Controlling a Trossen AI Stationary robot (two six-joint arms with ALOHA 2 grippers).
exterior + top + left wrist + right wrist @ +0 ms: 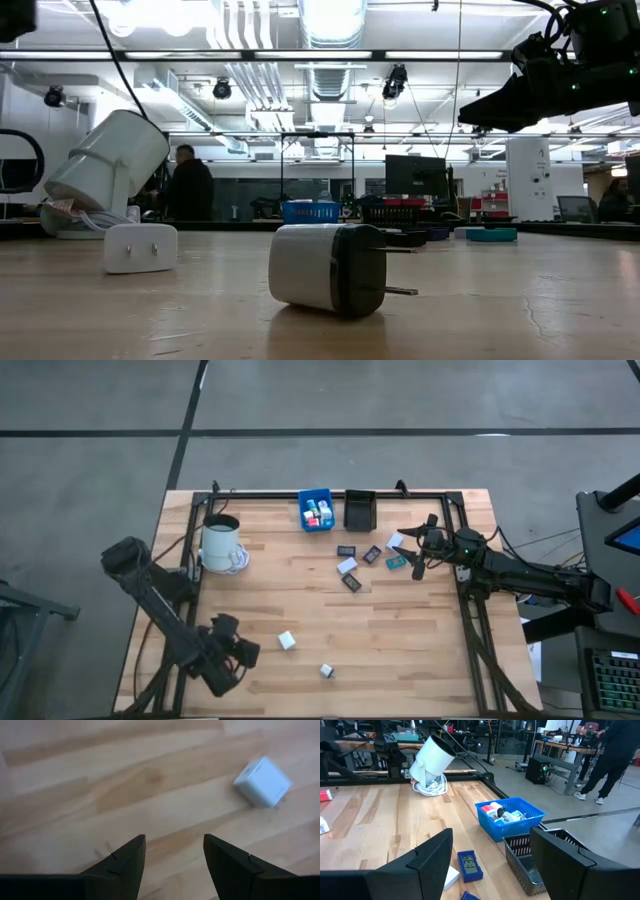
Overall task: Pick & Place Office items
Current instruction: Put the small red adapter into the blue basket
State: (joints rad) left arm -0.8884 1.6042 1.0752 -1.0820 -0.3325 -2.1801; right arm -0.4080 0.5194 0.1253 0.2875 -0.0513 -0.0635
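Observation:
Two small cubes lie on the near part of the table: a white one [287, 640] [262, 781] [140, 247] and a white-and-black one [326, 671] [330, 268] resting on its side. Several flat rectangles [351, 582] lie spread right of centre; the right wrist view shows a blue one [469, 865] and a white one [451, 877]. My left gripper [235, 650] [175, 855] is open, low over bare wood left of the white cube. My right gripper [420, 555] [492, 855] is open, above the table beside the flat pieces, pointing toward the bins.
A blue bin [317, 510] [510, 817] holding several small items and a black bin [359, 508] [530, 860] stand at the far edge. A large white lamp [221, 545] [432, 762] sits on a coiled cord at far left. People stand in the room beyond the table.

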